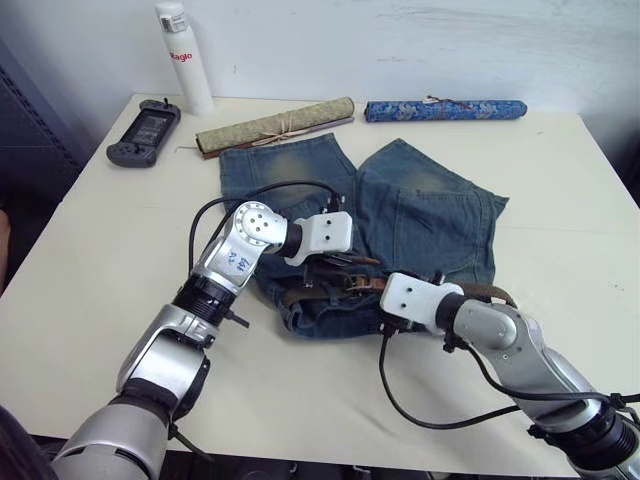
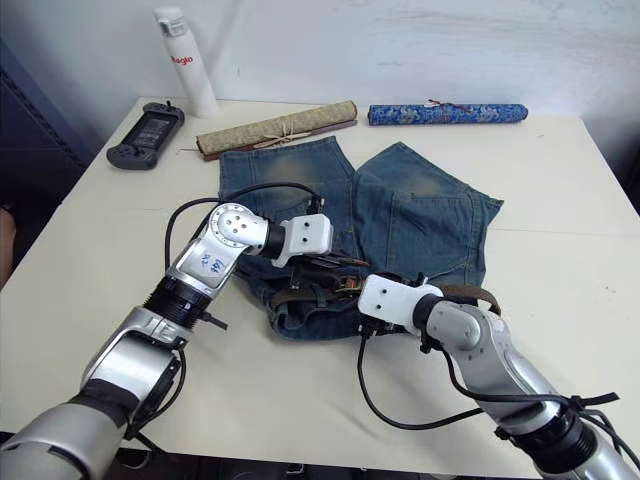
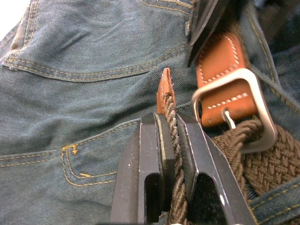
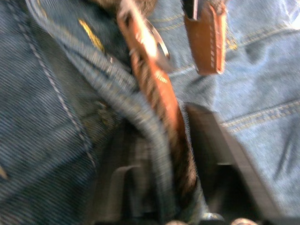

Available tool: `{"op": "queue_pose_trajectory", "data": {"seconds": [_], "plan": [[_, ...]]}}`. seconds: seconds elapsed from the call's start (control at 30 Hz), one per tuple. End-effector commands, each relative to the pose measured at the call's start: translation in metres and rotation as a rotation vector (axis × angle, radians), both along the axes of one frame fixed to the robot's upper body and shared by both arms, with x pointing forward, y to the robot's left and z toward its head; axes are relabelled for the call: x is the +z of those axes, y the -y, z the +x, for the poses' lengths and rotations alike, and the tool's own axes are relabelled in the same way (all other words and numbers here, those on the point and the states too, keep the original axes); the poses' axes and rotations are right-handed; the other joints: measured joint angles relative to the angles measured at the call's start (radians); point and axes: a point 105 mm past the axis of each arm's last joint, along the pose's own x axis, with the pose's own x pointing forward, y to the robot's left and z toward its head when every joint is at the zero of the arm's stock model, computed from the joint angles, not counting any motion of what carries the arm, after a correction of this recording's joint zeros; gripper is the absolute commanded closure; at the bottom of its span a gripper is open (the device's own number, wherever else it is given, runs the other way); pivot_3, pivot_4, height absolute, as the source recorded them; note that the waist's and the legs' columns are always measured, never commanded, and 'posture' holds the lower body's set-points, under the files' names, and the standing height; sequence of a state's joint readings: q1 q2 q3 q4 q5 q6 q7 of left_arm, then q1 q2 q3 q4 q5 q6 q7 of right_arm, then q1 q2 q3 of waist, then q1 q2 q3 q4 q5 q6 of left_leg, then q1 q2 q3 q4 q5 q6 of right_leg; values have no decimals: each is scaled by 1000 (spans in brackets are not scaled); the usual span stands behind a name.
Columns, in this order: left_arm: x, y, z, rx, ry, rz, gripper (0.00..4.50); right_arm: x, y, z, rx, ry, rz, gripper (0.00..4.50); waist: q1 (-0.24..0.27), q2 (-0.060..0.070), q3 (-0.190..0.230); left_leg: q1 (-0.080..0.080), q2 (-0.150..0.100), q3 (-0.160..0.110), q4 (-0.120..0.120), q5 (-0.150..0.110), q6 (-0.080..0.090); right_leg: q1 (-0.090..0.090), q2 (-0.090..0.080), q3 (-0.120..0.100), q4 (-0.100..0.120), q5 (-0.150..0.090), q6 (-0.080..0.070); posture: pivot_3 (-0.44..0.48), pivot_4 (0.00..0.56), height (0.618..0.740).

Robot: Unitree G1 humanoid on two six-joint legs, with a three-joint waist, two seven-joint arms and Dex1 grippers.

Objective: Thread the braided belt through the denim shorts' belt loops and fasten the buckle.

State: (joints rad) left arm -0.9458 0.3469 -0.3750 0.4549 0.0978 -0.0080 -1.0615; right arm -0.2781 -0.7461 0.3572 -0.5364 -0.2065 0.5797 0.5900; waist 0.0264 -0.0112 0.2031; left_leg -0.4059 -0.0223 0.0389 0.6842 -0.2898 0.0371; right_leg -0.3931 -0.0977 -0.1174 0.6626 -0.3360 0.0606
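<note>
My left gripper (image 3: 171, 157) is clamped on the belt (image 3: 174, 140) just behind its tan tip, which runs on along my fingers toward the buckle (image 3: 234, 110). My right gripper (image 4: 180, 187) pinches belt and waistband of the shorts (image 1: 420, 215) together at mid-table, the belt lying along my fingers.

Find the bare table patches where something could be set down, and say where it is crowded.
Bare: table on the robot's left of the denim shorts, and the right side past them. Crowded: far edge with white bottle, game controller, two rolls.
</note>
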Motion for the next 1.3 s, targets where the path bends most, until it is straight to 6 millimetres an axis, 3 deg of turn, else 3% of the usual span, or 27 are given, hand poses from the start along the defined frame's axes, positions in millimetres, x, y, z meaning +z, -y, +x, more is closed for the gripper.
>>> {"op": "queue_pose_trajectory", "data": {"seconds": [0.03,0.37,0.53,0.7,1.03,1.07,1.13,1.3], "plan": [[17,9,1,-31,66,-28,4500,19,2,2,-15,66,4,3337,0,0,0,0,0,0,0,0,0,0,0,0,0,0,0,0,150,686],[23,7,4,-47,68,-28,4500,20,-4,0,10,78,20,3337,-1,0,0,0,0,0,0,0,0,0,0,0,0,0,0,0,150,686],[25,-4,10,-31,60,-8,4500,22,-11,-2,48,120,17,3337,-2,0,0,0,0,0,0,0,0,0,0,0,0,0,0,0,150,686],[27,-7,15,-17,62,-7,4500,20,-17,-8,123,188,-59,3337,-2,0,0,0,0,0,0,0,0,0,0,0,0,0,0,0,150,686],[26,-9,12,-41,60,5,4500,14,-10,-7,118,221,-85,3337,-2,0,0,0,0,0,0,0,0,0,1,0,1,0,0,0,150,686],[27,-11,12,-44,64,5,4500,15,-9,-6,108,219,-76,3899,-3,0,0,0,0,0,0,0,0,0,1,0,1,0,0,0,150,686],[30,-13,12,-45,70,3,4500,16,-6,-5,84,208,-58,4476,-3,0,0,0,0,0,0,0,0,0,1,0,1,0,0,0,150,686],[35,-21,12,-74,91,9,4500,20,-1,0,23,192,-5,4496,-2,0,0,0,0,0,0,0,0,0,1,0,1,0,0,0,150,686]]}}
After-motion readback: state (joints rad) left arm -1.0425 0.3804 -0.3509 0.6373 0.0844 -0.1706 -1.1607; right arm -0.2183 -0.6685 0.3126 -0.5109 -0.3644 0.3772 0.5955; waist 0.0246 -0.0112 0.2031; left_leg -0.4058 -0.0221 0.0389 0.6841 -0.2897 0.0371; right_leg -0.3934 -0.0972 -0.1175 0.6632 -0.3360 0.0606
